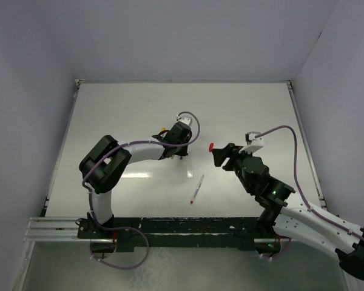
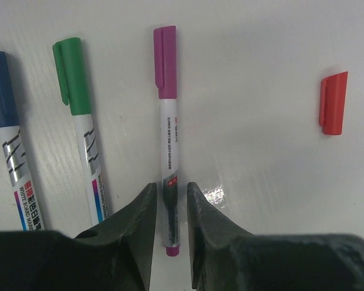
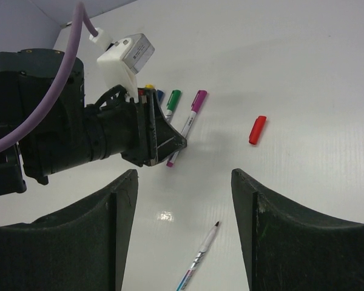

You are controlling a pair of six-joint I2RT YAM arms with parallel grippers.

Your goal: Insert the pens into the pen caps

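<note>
My left gripper [image 2: 170, 189] is low over the table, its fingers slightly apart on either side of a purple-capped pen [image 2: 167, 121] that lies flat, with a thin gap on each side. Green-capped [image 2: 79, 121] and blue-capped [image 2: 6, 133] pens lie in a row to its left. A loose red cap [image 2: 333, 103] lies to the right, also seen in the top view [image 1: 211, 146]. An uncapped pen [image 1: 197, 188] lies alone on the table, to the left of my right gripper [image 3: 185, 176], which is wide open and empty, hovering near the red cap [image 3: 258, 130].
The white table [image 1: 121, 109] has raised edges at the left and right and grey walls around it. A yellow-ended pen [image 3: 148, 86] peeks out behind the left gripper [image 3: 170, 142]. The left arm's purple cable [image 1: 191, 118] loops above its wrist.
</note>
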